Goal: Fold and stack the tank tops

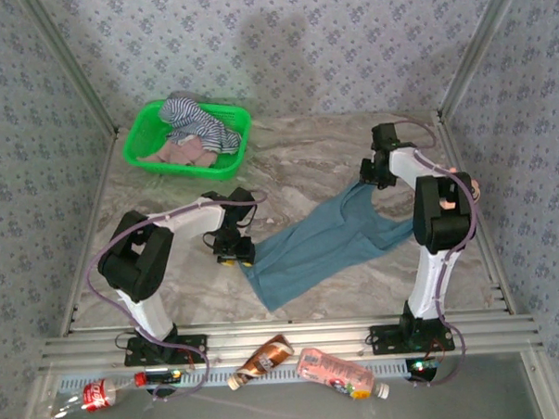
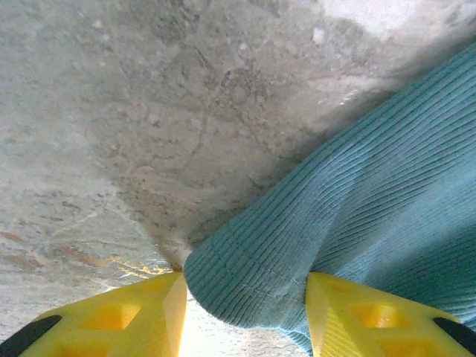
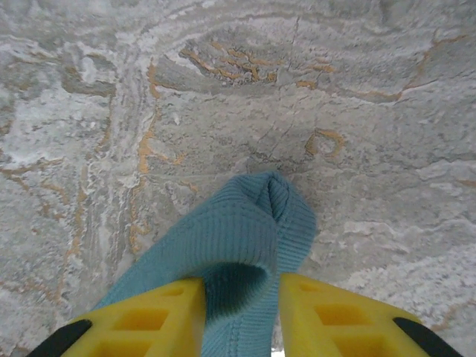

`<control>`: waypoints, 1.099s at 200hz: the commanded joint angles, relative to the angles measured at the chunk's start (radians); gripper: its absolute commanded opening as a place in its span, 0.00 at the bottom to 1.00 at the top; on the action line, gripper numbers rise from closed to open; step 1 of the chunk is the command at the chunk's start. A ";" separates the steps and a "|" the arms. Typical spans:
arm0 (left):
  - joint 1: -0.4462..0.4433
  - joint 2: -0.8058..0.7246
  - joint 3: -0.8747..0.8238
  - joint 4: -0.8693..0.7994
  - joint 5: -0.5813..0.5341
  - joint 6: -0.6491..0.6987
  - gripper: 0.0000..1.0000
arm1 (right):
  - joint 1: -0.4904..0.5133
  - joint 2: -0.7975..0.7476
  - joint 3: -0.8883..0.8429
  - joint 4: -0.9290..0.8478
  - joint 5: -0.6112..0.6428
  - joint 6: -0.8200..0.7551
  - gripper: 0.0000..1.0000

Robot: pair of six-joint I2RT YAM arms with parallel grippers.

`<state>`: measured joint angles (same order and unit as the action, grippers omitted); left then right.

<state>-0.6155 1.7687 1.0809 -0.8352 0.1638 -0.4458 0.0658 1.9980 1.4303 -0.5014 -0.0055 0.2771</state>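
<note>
The teal-blue tank top [image 1: 327, 240] lies stretched slantwise across the marble table between both arms. My left gripper [image 1: 235, 255] sits low at its near-left hem corner. In the left wrist view the ribbed hem [image 2: 253, 275] bulges between the yellow fingers [image 2: 342, 312] and touches both, with the left gripper [image 2: 245, 286] part open around it. My right gripper [image 1: 369, 180] is closing on the far-right end. There a bunched strap [image 3: 253, 223] lies between the right gripper's closing fingers, just above the table. The striped tank top [image 1: 197, 120] and the pink tank top [image 1: 179, 151] lie crumpled in the green basket [image 1: 142, 132].
The green basket stands at the back left near the wall. Bottles lie along the front rail below the arm bases: a cola bottle [image 1: 97, 396], a brown one [image 1: 263, 359] and a pink one [image 1: 335, 372]. Metal frame posts border both sides.
</note>
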 commanded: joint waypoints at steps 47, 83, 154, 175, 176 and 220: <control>-0.002 -0.018 -0.002 -0.008 -0.004 -0.007 0.46 | -0.032 -0.024 -0.021 0.052 -0.047 0.008 0.06; -0.001 -0.009 -0.003 -0.010 0.002 -0.003 0.46 | -0.072 -0.136 -0.172 0.214 -0.130 0.026 0.04; -0.001 -0.019 0.002 -0.013 0.007 -0.011 0.46 | -0.159 -0.061 -0.185 0.228 -0.224 0.143 0.07; -0.001 -0.025 0.010 -0.021 0.010 -0.012 0.46 | -0.164 -0.047 -0.208 0.228 -0.227 0.171 0.08; -0.001 -0.025 0.010 -0.021 0.010 -0.011 0.46 | -0.165 -0.046 -0.208 0.227 -0.227 0.173 0.08; 0.008 -0.056 0.065 -0.055 0.027 -0.013 0.46 | -0.186 -0.042 -0.222 0.183 -0.218 0.202 0.10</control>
<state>-0.6155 1.7668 1.0931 -0.8433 0.1692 -0.4461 -0.0998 1.9511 1.2118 -0.2562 -0.2356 0.4381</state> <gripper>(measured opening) 0.462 0.093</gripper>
